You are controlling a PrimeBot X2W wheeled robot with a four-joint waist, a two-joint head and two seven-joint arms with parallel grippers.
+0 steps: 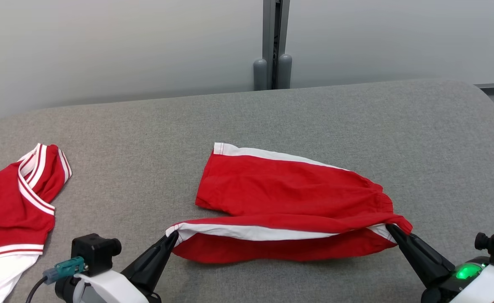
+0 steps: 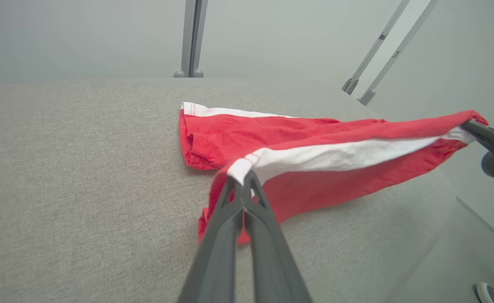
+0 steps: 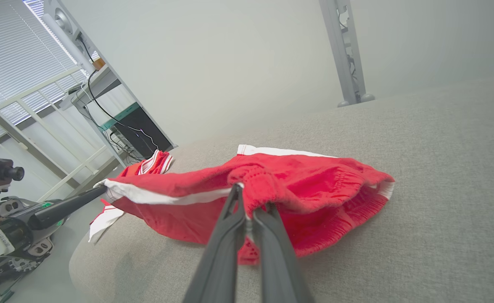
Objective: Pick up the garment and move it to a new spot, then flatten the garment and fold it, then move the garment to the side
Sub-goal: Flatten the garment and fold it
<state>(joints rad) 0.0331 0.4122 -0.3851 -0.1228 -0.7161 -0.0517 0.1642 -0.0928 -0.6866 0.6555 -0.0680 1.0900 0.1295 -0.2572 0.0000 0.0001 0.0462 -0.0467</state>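
head view: left claw (image 1: 173,235) is clenching the hem corner of the shorts (image 1: 289,189), right claw (image 1: 392,229) is clenching the waistband corner; striped edge is stretching claw to claw | left wrist view: shorts are lying ahead, rightward on worktop (image 2: 83,168) | right wrist view: shorts are lying ahead, leftward; both arms equally near

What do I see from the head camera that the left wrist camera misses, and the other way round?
The head view adds a second red-and-white garment lying at the robot's left on the grey padded table. The left wrist view adds slanted metal rails beyond the table. Both share the red shorts, the left gripper shut on their white-striped hem corner, the right gripper shut on the waistband end, the table and the upright post behind it.
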